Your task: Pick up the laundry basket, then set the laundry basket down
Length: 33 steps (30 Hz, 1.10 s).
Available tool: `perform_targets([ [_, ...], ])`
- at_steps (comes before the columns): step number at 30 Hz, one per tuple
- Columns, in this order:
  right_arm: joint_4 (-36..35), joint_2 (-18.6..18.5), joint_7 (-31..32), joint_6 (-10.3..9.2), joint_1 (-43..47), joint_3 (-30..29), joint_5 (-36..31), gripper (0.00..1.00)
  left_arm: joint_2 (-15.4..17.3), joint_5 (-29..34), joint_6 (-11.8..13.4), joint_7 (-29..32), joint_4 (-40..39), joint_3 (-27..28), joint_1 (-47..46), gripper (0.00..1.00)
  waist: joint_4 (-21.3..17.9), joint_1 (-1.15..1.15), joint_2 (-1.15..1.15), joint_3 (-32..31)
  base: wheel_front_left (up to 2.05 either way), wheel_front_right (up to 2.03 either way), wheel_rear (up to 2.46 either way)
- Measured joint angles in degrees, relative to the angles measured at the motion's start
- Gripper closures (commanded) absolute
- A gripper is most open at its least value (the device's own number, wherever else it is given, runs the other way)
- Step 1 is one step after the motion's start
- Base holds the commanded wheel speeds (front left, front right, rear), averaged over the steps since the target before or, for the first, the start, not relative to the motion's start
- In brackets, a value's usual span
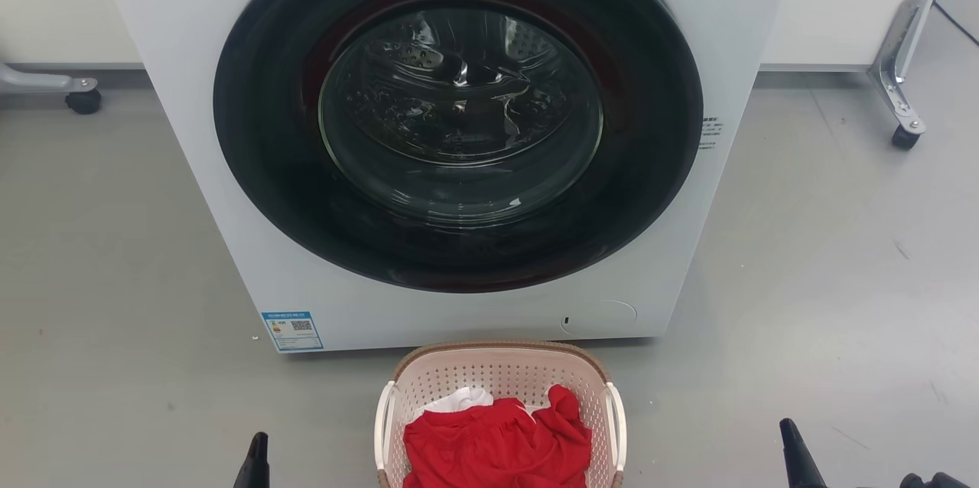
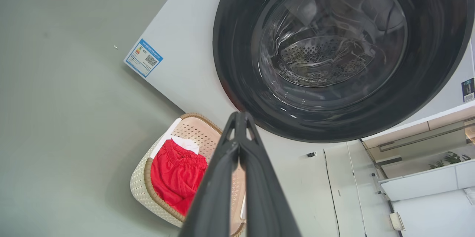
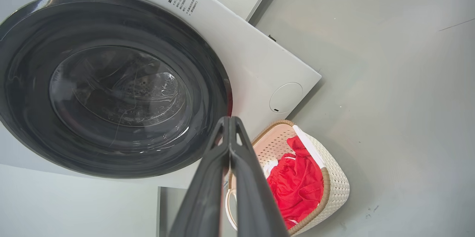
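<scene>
Progress cannot be settled from this moment: the laundry basket [image 1: 501, 377] stands on the floor [image 1: 115, 281] just before the washer [image 1: 459, 128] with a red cloth [image 1: 497, 446] inside, which fits a basket due for lifting as well as one set back down. Neither arm holds it. The wrist views give what the head view cuts off: the left gripper [image 2: 239, 118] and right gripper [image 3: 230, 121] each have jaws pressed together on nothing, and the basket's outer wall meets the floor. The head view adds the layout, one gripper on each side, well apart from the white handles [image 1: 382, 419]
</scene>
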Motion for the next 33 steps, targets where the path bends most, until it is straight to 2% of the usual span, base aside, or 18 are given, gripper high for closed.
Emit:
perform_targets([
  [33, 0.93, 0.34, 6.38, 4.86, -2.24, -9.69, 23.14, 1.0, -0.55, -25.29, -4.6, 6.65, 1.18, 5.98, -3.32, 1.0, 0.24, 0.0, 0.0, -0.64, 0.0, 0.0, 0.0],
])
